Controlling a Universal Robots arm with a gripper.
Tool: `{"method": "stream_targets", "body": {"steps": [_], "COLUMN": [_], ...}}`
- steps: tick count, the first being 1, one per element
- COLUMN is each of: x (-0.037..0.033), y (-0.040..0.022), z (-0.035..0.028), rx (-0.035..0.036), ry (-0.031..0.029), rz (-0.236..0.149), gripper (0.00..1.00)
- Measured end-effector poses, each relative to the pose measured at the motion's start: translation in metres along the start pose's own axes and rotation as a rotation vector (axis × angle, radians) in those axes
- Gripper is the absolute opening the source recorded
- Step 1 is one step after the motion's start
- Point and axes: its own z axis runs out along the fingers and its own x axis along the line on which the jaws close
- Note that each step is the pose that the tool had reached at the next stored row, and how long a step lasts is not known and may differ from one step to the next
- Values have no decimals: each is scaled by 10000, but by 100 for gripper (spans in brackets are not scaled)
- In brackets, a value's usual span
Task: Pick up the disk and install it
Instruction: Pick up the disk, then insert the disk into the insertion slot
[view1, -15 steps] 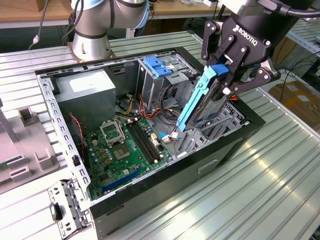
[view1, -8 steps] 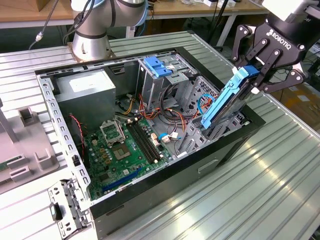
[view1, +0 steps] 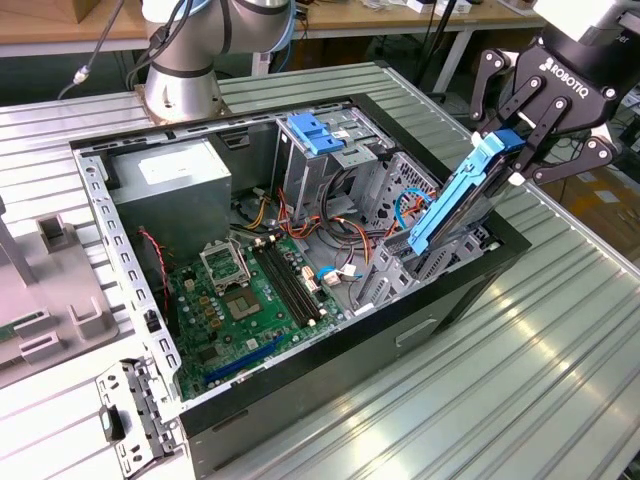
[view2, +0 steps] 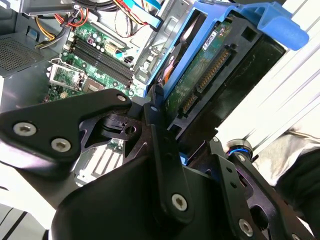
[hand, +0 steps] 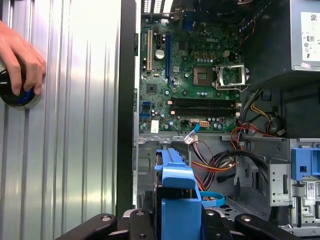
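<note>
In the exterior view, a grey box (view1: 170, 185) sits at the left end of the open computer case (view1: 400, 345). A green board (view1: 240, 295) lies flat on the floor of the case. Further right, the disk (view1: 452, 208) stands tilted. Its low end is down inside the case and its blue tab end sticks up above the rim. The gripper (view1: 512, 152) holds that top end. Its fingers (view2: 162, 145) are open just as wide as the disk and pinch it from both sides.

The low end of the disk is hidden behind metal parts, so I cannot tell if it touches anything there. The top of the gripper is cut off at the picture's edge. In the second wrist view, the disk's green underside faces the camera. In the first wrist view, a hand (hand: 20, 52) rests on a round black and blue thing (hand: 21, 97) on the ribbed table (hand: 75, 125).
</note>
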Motion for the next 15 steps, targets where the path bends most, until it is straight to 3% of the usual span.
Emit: {"method": "stream_targets", "body": {"steps": [12,14,15], "x": [0,1,0], "y": [11,22,23], "z": [2,7,11], "rx": [1,2,2], "ry": [-17,-96,-183], "rz": [-2,-7,-13], "gripper": [37,37,37]}}
